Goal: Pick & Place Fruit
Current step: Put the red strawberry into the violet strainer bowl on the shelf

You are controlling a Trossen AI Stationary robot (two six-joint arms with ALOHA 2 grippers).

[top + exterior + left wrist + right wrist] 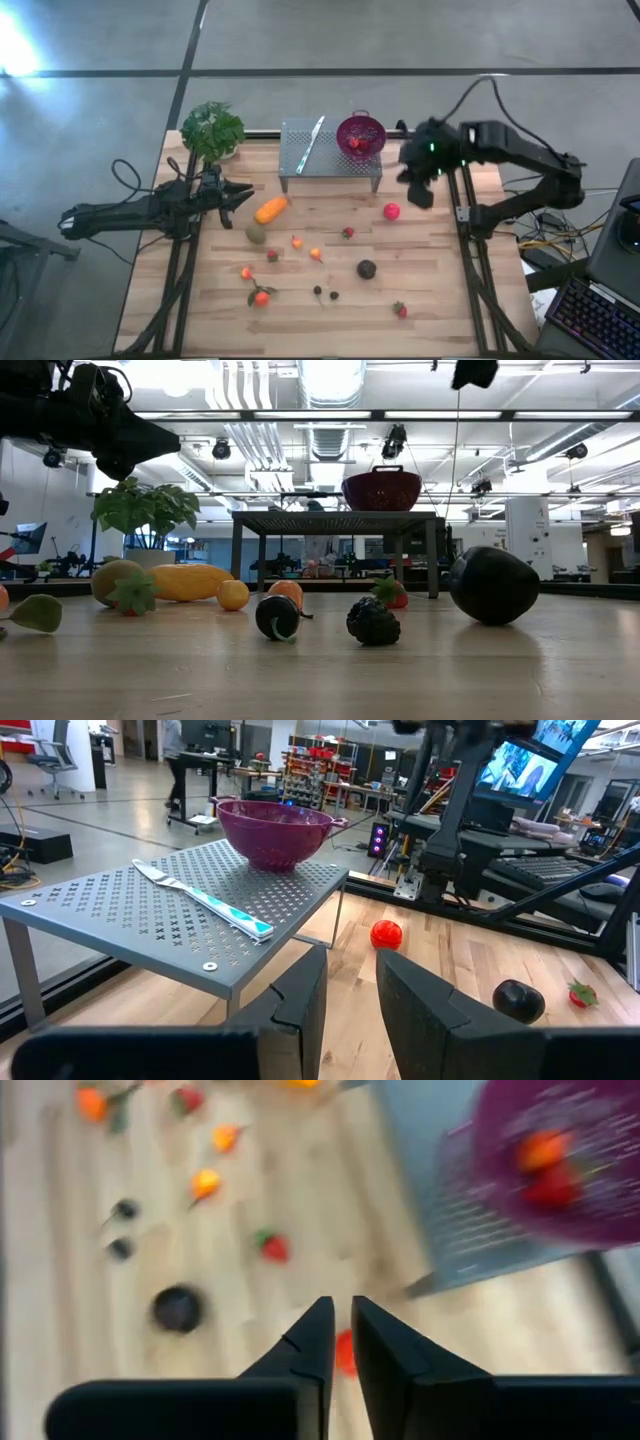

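Toy fruits lie scattered on the wooden table: a long orange one, an olive-green one, a red ball, a dark purple ball and several tiny red and orange pieces. A red and an orange piece lie in the purple colander. My left gripper is open and empty, just left of the orange fruit. My right gripper hangs in the air right of the colander, above the red ball, fingers nearly together and empty.
The colander stands on a grey perforated metal stand at the table's far edge, with a knife beside it. A leafy plant stands at the far left corner. Bare wood shows along the near edge.
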